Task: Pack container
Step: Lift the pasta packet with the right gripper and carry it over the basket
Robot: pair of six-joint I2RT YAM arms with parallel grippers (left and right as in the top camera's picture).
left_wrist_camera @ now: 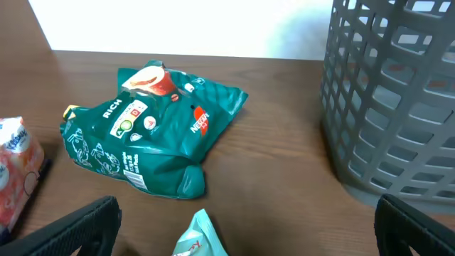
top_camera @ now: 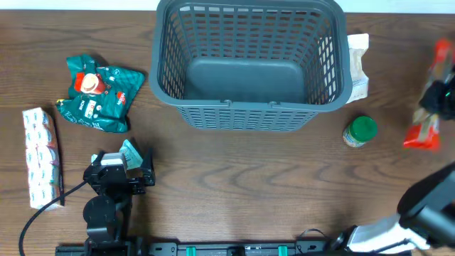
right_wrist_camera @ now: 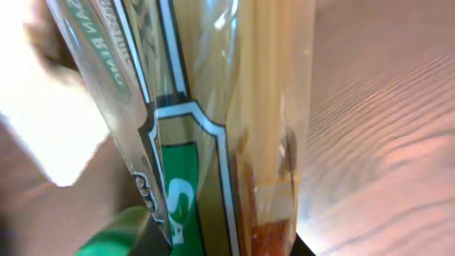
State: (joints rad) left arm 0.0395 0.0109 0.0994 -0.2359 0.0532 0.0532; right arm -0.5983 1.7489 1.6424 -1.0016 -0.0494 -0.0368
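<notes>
The basket (top_camera: pixel 250 64) stood at the table's (top_camera: pixel 234 185) far middle. The left arm lay low at the near left, its gripper (top_camera: pixel 122 160) level and facing a green bag (left_wrist_camera: pixel 153 128), fingers (left_wrist_camera: pixel 78 227) spread wide with a small teal packet (left_wrist_camera: pixel 199 238) on the table below them, untouched. The right arm reached along the right edge, well clear of the basket, its gripper (top_camera: pixel 435 96) clamped across the middle of a pasta pack (right_wrist_camera: pixel 234 128). A green-lidded jar (top_camera: pixel 360 131) stood near the basket's right corner.
</notes>
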